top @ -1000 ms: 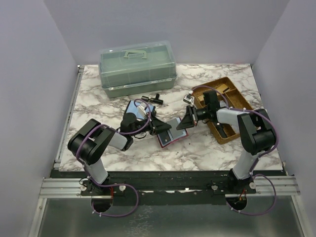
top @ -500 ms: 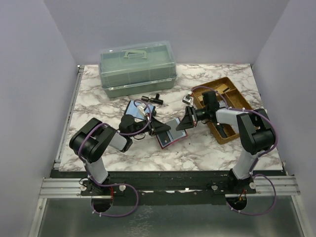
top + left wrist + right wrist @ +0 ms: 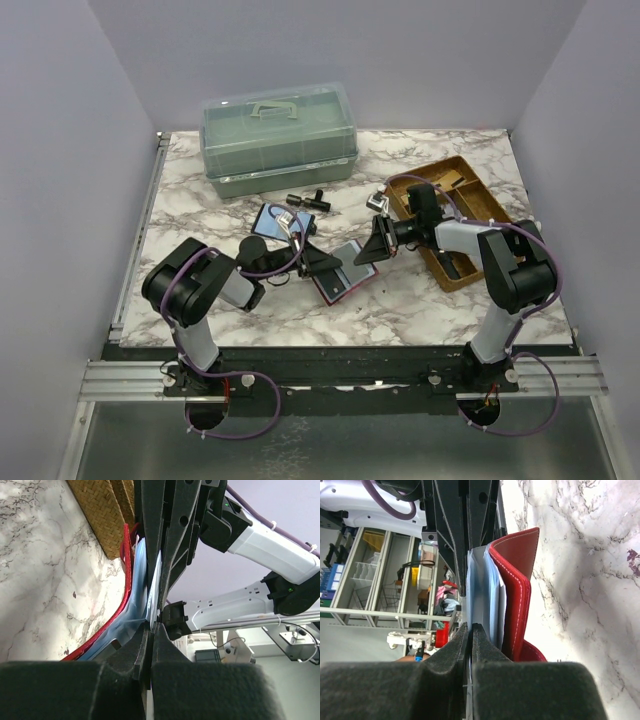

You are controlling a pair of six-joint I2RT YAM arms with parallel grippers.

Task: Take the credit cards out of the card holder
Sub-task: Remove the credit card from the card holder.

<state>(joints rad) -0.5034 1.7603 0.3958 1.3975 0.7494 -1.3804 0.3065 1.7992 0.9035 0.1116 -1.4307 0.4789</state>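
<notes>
The red card holder [image 3: 343, 279] lies open between my two grippers, its red cover [image 3: 517, 587] raised on edge and its blue inner panel [image 3: 131, 611] showing. A thin pale blue sleeve leaf [image 3: 476, 587] stands out of its layers. My right gripper [image 3: 470, 626] is shut on one edge of that leaf. Facing it, my left gripper [image 3: 152, 625] is shut on the opposite edge of the same pale sheet [image 3: 154, 587]. In the top view the left gripper [image 3: 324, 266] and the right gripper [image 3: 368, 253] flank the holder. More pale sheets sit behind the pinched leaf.
A dark-edged blue folding case [image 3: 270, 219] lies behind the left gripper. Small black parts [image 3: 308, 200] sit beyond it. A green lidded toolbox [image 3: 278, 135] stands at the back. A wicker tray [image 3: 470, 205] lies under the right arm.
The left gripper has closed on the sheet's edge and drawn slightly toward the near left. The card holder shifted a little with it. The right gripper stayed shut and moved slightly left.
</notes>
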